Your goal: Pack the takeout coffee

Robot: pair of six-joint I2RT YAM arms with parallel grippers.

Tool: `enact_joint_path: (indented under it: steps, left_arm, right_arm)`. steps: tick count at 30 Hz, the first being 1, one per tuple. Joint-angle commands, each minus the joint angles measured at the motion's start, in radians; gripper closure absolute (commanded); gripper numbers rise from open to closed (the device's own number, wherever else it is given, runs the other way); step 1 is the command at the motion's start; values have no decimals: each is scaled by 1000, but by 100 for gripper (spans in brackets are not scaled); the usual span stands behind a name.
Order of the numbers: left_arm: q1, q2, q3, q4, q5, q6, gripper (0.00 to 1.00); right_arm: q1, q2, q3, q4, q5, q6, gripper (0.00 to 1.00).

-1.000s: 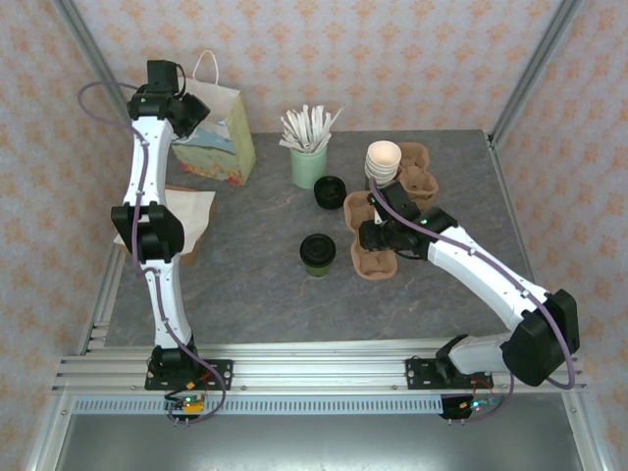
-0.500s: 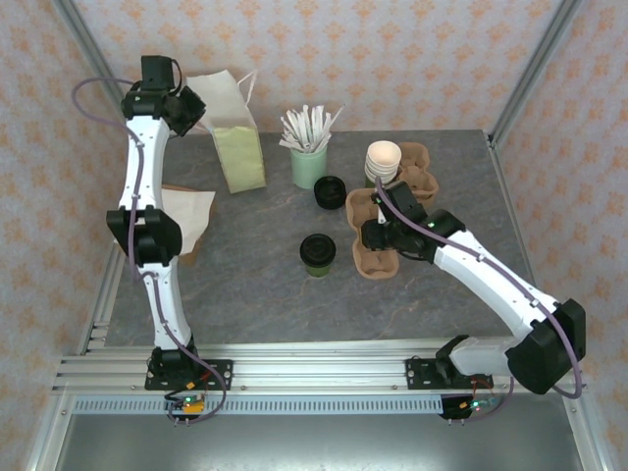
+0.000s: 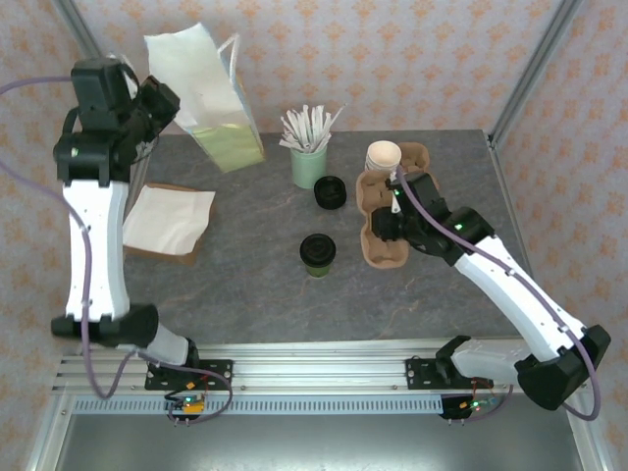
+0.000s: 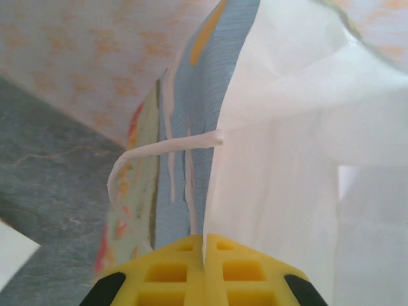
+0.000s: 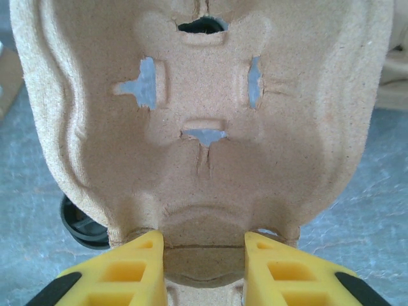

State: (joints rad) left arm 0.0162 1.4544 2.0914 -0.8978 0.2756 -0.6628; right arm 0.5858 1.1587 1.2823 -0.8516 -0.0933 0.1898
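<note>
Coffee stands just left of the carrier pinched by the right gripper, the nearer arm; left gripper clamps the bag above the table's far-left corner

Left gripper closed from part-open onto white edge of paper bag. Left arm swung up and to left. Bag, earlier upright at far left of table, turned and tipped, top carried up and left, narrow green side shown. Whether base touches table cannot be told. Napkin, earlier partly covered by arm, uncovered. Right gripper moved slightly far and right. Cup carrier in its grip shifted along and turned.
</note>
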Motion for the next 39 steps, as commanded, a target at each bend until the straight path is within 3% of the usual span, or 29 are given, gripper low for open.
enact_joint_path:
  steps: [1, 4, 8, 14, 18, 23, 28, 39]
  left_arm:
    - [-103, -99, -80, 71, -56, -27, 100]
    - [-231, -170, -184, 145, -67, -97, 100]
    - [-431, -196, -244, 193, -162, -157, 100]
    - [-680, -122, -245, 236, -290, -214, 100]
    - [-808, -51, -228, 222, -400, -218, 100]
    - [-908, 14, -242, 190, -489, -278, 100]
    - [-979, 88, -233, 138, -559, -379, 100]
    - [-1037, 271, -105, -35, -602, -516, 100]
  right_arm:
    - [-13, -40, 88, -77, 88, -10, 70]
    - [-38, -50, 159, -127, 117, -12, 70]
    - [-110, -63, 251, -194, 158, -18, 70]
    - [-231, -55, 475, -324, 208, -33, 70]
    - [-249, -16, 661, -412, 293, -54, 70]
    - [-248, 63, 880, -486, 344, -82, 69]
    - [-250, 134, 1034, -506, 318, -98, 69]
    - [-247, 179, 1096, -441, 136, -78, 68]
